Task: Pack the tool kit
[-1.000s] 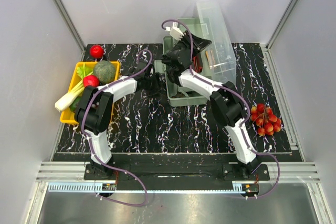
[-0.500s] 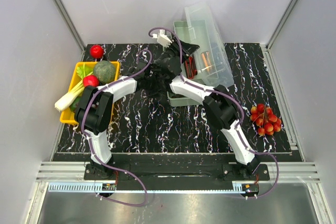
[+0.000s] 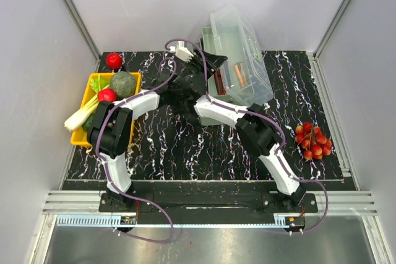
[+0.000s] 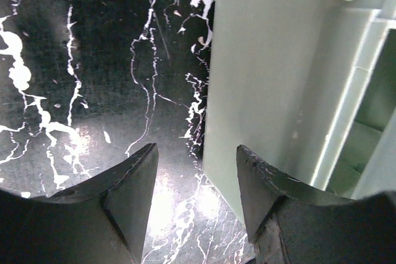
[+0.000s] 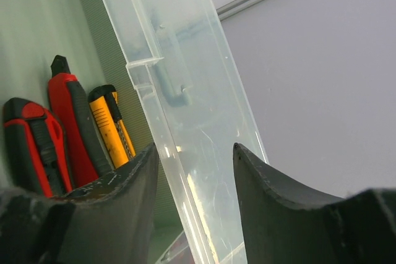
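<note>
The tool kit is a pale green box (image 3: pixel 209 117) with a clear hinged lid (image 3: pixel 238 54), standing half raised over the base. Red and orange tools (image 3: pixel 238 75) show through the lid. My right gripper (image 3: pixel 207 66) is open at the lid's left edge. In the right wrist view the clear lid (image 5: pixel 185 91) runs between the spread fingers of the gripper (image 5: pixel 195 146), against the left finger. A red cutter (image 5: pixel 68 109) and a yellow cutter (image 5: pixel 108 122) lie in the box. My left gripper (image 3: pixel 185 94) is open and empty, low beside the box's left wall (image 4: pixel 278 78). Its right finger (image 4: pixel 272 202) lies along that wall.
A yellow bin (image 3: pixel 83 137) with greens, a dark round vegetable and a red one stands at the left. A red tomato (image 3: pixel 114 60) lies at the back left. A bunch of red cherries (image 3: pixel 314 141) lies at the right. White walls close the sides and back.
The right gripper has moved left and the clear lid has swung with it, leaning further over the green base. The left arm has stayed in place.
</note>
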Tool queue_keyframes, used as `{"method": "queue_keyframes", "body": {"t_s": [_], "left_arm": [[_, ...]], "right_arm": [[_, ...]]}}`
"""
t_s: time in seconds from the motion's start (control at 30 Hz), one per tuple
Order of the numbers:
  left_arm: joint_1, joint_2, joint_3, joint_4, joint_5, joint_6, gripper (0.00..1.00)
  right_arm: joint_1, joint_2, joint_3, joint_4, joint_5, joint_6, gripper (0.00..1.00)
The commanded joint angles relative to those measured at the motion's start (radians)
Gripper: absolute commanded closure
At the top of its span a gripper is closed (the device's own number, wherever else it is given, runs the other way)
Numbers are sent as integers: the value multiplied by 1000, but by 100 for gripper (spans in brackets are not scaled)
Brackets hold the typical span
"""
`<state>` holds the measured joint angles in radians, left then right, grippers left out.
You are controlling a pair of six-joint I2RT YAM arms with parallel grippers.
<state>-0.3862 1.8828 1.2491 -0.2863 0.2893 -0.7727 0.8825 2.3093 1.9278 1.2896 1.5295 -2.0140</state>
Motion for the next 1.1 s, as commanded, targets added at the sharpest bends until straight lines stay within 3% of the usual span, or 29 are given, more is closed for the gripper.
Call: {"method": "queue_keyframes", "body": {"t_s": [0.0,0.67,1.07], "left_arm": [[24,-20,-31,36,11,-20,43],[167,-171,-116,-10,-27,-34,42],[201,-228,-108,-53,-36,18,42]], "right_arm": [[55,-25,49,287,179,-164,44],[150,-56,85,287,178,-160,43],[179,-126,247,290,176,-177,42]]}}
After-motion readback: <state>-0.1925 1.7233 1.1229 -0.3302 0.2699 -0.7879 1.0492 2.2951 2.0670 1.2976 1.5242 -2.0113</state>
